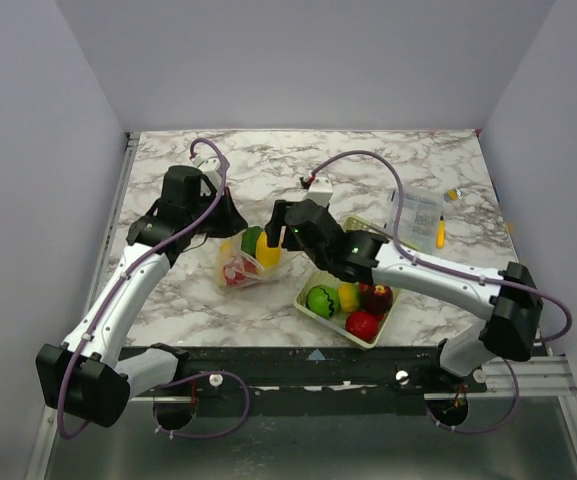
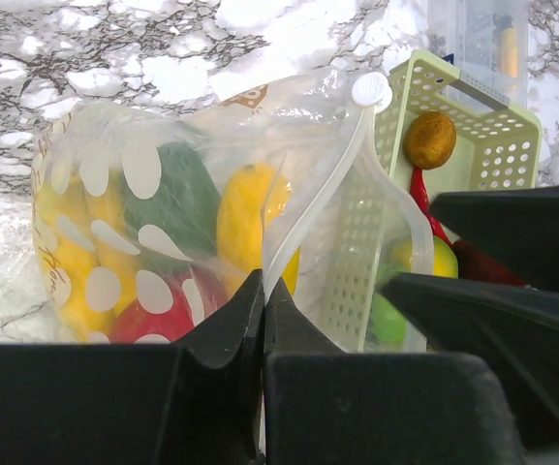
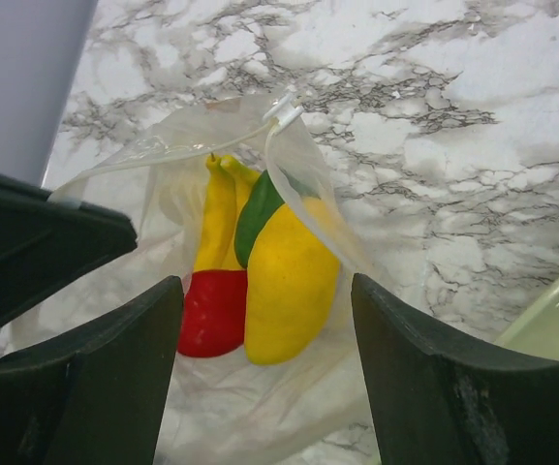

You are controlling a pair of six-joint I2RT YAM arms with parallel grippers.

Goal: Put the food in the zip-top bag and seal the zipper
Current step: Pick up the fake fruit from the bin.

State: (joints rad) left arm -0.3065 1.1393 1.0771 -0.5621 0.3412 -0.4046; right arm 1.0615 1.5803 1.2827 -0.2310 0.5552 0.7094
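the left end effector [image 2: 263, 295] is pinched shut on the mouth rim of the zip-top bag [image 2: 114, 184]. the right end effector [image 3: 264, 291] gapes wide above it, gripping nothing. the bag lies near the middle of the desk [image 1: 418, 170], with the basket [image 1: 333, 328] at its 4 o'clock. the film is likely limp and slippery, so it is best held by the stiffer zipper [image 2: 323, 184] strip. the food [image 1: 321, 300] in the basket looks light and glossy.
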